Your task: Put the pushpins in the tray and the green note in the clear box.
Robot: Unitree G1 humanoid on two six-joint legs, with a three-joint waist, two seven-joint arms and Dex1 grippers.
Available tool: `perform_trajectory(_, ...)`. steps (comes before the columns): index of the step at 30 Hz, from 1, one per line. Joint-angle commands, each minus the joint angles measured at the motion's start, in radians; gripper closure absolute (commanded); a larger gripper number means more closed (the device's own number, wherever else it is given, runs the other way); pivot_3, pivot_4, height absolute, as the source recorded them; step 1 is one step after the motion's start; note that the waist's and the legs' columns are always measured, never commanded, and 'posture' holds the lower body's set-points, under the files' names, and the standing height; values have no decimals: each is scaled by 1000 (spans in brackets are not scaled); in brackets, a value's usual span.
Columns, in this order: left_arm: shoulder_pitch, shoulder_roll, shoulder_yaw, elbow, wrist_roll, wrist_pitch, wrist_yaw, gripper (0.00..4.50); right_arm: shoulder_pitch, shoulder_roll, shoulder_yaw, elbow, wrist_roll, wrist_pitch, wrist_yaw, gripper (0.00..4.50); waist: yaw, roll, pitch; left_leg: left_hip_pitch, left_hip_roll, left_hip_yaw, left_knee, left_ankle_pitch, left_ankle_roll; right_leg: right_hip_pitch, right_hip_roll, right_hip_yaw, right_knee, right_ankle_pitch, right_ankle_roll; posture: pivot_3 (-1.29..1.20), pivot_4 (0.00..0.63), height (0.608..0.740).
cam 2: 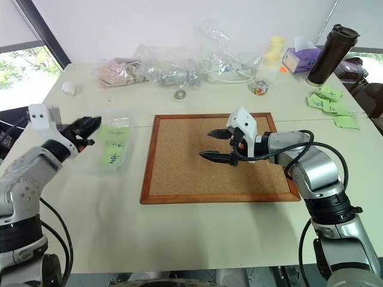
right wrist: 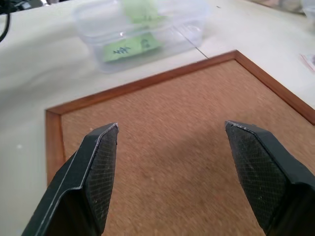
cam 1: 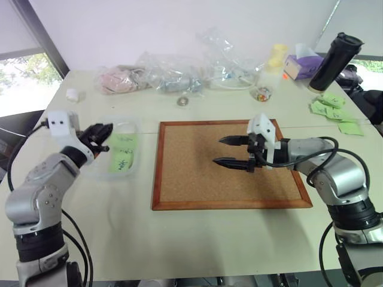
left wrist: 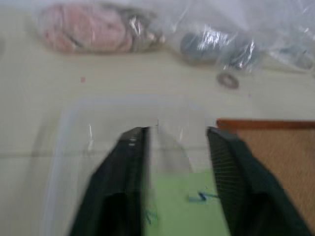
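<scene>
The clear box point(cam 1: 135, 123) stands left of the corkboard. In it lies the green note point(cam 1: 124, 142), with a second one like it point(cam 1: 121, 162) closer to me. My left gripper point(cam 1: 103, 133) is at the box's left end, pointing over it, open, with nothing held. In the left wrist view its fingers point(left wrist: 130, 147) straddle a green sheet point(left wrist: 192, 206) lying below them. Above the middle of the corkboard, my right gripper point(cam 1: 218, 150) is open and empty. The pushpins are in a small jar at the back, and the tray is out of view.
The corkboard point(cam 1: 230, 179) lies at the table's middle. Along the back are wrinkled plastic bags point(cam 1: 173, 75), a small jar of pins point(cam 1: 263, 92), a tissue box point(cam 1: 302, 64) and a dark tumbler point(cam 1: 335, 60). Several green notes point(cam 1: 332, 110) lie at the far right.
</scene>
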Motion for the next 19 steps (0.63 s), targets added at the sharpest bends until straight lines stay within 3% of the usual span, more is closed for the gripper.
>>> perform_trajectory(1, -4, 38, 15, -48, -33, -7, -39, 307, -1, -3, -35, -17, -6, -23, -3, 974, 2, 0, 0, 0, 0, 0, 0, 0, 0, 0, 0, 0, 0, 0, 0, 0, 150, 730)
perform_trajectory(2, -7, 44, 18, -54, -42, -2, -46, 30, 0, -4, -38, -15, -7, -23, -5, 974, 5, 0, 0, 0, 0, 0, 0, 0, 0, 0, 0, 0, 0, 0, 0, 0, 150, 730)
perform_trajectory(10, -93, 119, 15, -174, -243, 81, -120, 30, 25, -38, -88, -14, -4, -22, 3, 974, 3, -1, 1, 0, 0, 0, 1, 0, 0, 1, -1, 0, 0, 0, 0, 0, 150, 730)
perform_trajectory(19, -136, 237, -163, -272, -380, 147, -309, 30, 125, -170, -229, -68, 55, 45, 34, 974, 4, -1, 1, 0, 0, 0, 0, 0, 0, 1, -1, 0, -1, 0, 0, 0, 150, 730)
